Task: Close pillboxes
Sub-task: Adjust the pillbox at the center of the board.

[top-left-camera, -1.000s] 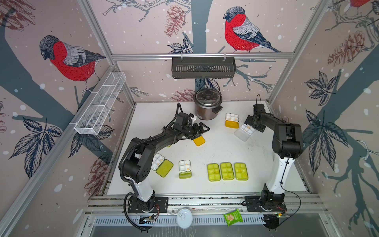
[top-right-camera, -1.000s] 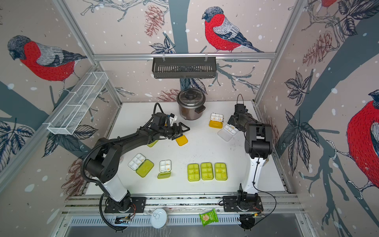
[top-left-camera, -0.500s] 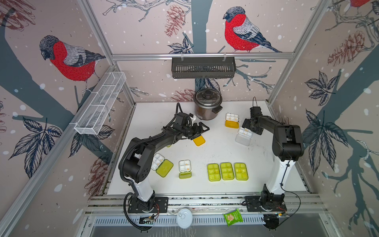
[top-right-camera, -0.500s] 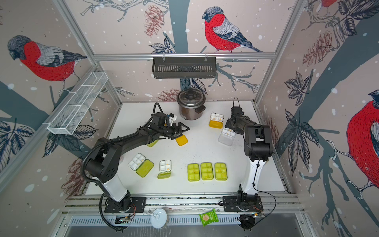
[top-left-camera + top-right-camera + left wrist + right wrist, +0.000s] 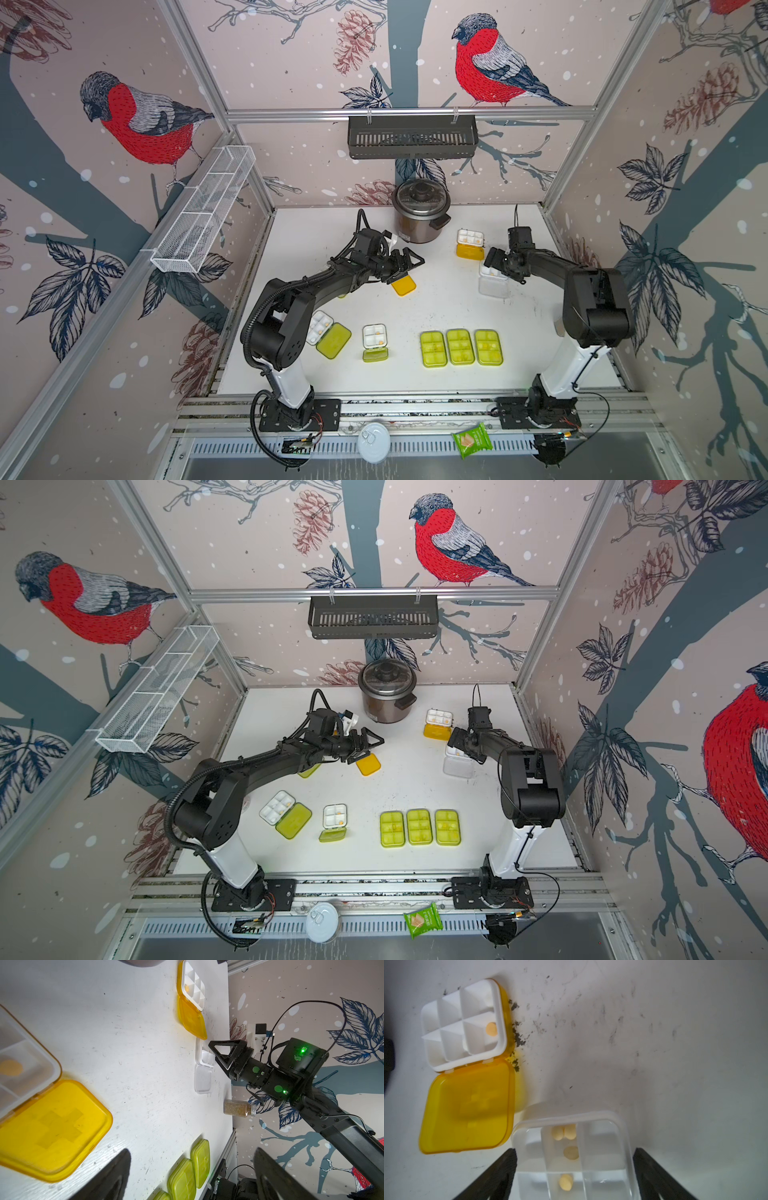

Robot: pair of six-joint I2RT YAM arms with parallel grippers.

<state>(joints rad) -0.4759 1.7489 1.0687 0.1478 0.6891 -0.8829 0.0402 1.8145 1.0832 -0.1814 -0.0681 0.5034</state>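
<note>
My right gripper [image 5: 493, 262] [image 5: 574, 1152] hangs over the clear-lidded pillbox [image 5: 493, 279]. Its open fingers [image 5: 506, 1165] stand on either side of the white tray [image 5: 602, 1147], close to its walls; the clear lid lies flat in front. My left gripper [image 5: 409, 264] [image 5: 191, 1169] is open and empty above an open orange pillbox [image 5: 52, 1126], whose lid [image 5: 404, 285] shows beside the fingers. A second orange pillbox [image 5: 470, 243] [image 5: 467, 1064] lies open at the back. Three green pillboxes [image 5: 460, 347] sit shut in a row at the front. Two green ones [image 5: 328, 338] [image 5: 375, 343] lie open at the front left.
A rice cooker [image 5: 422, 216] stands at the back centre, close to my left gripper. A spice jar [image 5: 239, 1108] lies by the right wall. A round can lid [image 5: 374, 442] and a green snack packet [image 5: 471, 440] lie off the table in front. Another green pillbox [image 5: 308, 770] peeks out under my left arm.
My right gripper swung left and down over the clear pillbox, its jaws narrowing. The box turned from slanted to square and slid slightly forward. The left arm stayed still.
</note>
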